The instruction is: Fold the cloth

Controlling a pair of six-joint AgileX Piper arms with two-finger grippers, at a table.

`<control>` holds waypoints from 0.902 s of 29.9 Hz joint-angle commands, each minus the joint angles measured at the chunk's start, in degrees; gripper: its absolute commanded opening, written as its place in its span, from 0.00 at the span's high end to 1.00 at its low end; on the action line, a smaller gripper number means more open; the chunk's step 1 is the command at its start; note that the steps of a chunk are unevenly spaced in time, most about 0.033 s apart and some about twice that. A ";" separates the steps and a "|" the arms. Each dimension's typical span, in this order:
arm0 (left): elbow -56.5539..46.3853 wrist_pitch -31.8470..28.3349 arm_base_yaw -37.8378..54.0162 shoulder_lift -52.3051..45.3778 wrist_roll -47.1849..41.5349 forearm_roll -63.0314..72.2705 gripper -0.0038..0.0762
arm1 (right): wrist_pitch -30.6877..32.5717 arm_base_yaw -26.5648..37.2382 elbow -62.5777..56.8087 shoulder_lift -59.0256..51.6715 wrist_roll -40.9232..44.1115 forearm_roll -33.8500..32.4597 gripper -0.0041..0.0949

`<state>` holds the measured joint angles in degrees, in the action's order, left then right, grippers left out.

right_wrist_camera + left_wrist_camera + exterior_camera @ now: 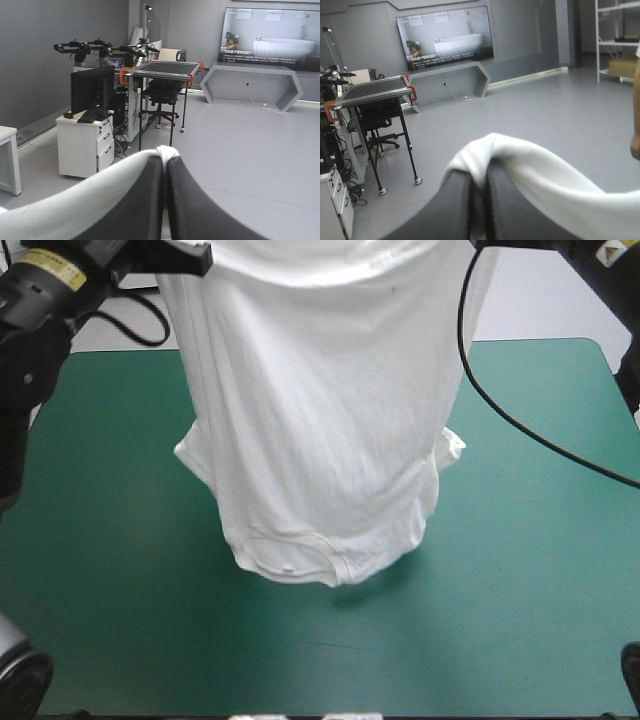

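White short-sleeved T-shirt [320,420] hangs upside down over the teal-green table cover [520,590], strung between left arm [45,300] and right arm [600,252]. Collar [290,562] is lowest, contact with cover unclear. Sleeves flare on both sides.

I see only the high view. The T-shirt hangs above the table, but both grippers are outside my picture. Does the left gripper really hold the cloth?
Observer: Yes. In the left wrist view the left gripper is shut on the white T-shirt, with the sheet pinched between its fingers.
Operator: And the right one?
Observer: The same. The right gripper is shut on the T-shirt.
Operator: Is the grip only on the very edge?
Observer: No. In both wrist views a rounded fold of cloth wraps over the fingertips and stands a little ahead of them.
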<state>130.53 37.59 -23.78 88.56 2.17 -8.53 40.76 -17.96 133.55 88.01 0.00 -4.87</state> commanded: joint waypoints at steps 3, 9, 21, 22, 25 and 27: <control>12.63 -12.05 8.42 9.08 4.76 17.21 0.96 | -9.84 6.51 10.68 7.57 0.77 3.22 0.98; 25.44 -15.86 14.50 21.04 17.17 39.60 0.96 | -15.87 15.82 21.53 18.92 -6.29 19.62 0.98; 29.28 2.84 17.43 32.51 26.23 51.11 0.96 | -4.23 18.77 15.36 25.74 -19.43 31.07 0.98; 29.28 7.00 17.67 32.82 24.55 49.61 0.96 | -2.92 18.77 13.19 25.61 -20.13 31.07 0.98; 29.28 18.91 17.79 33.06 19.74 46.12 0.96 | -1.33 18.77 8.32 24.24 -21.82 31.33 0.98; 28.93 23.52 17.91 33.06 17.04 44.60 0.96 | -0.95 18.77 4.03 22.87 -22.15 31.33 0.98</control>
<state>158.00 56.67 -6.18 125.59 23.57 36.38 42.57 0.21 140.49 116.32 -20.67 25.15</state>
